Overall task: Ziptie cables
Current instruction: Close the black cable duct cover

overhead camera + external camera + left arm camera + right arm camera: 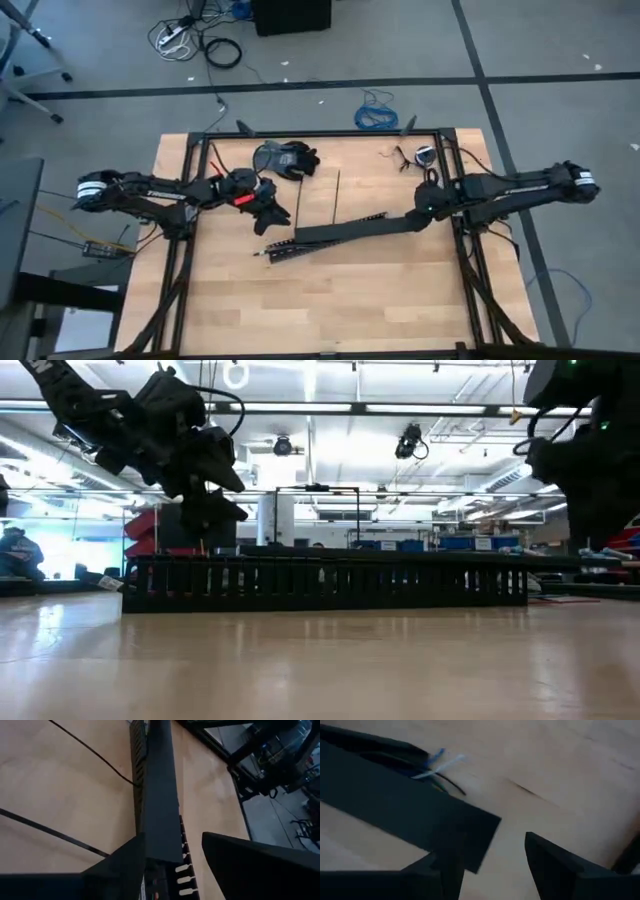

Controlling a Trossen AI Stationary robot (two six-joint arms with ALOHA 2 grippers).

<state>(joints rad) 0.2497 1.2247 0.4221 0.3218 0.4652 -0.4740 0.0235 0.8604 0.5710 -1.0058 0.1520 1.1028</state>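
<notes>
High view: cables [268, 254] lying left-right.

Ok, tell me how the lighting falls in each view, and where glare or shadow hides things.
Low view: strongly backlit by ceiling lights; the slotted duct and left gripper are silhouettes, with sheen on the table. High view: even light, soft shadows only. Both wrist views: wood evenly lit.

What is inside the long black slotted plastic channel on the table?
Thin wires stick out at one end of the channel. A flat black cover hides the rest inside.
</notes>
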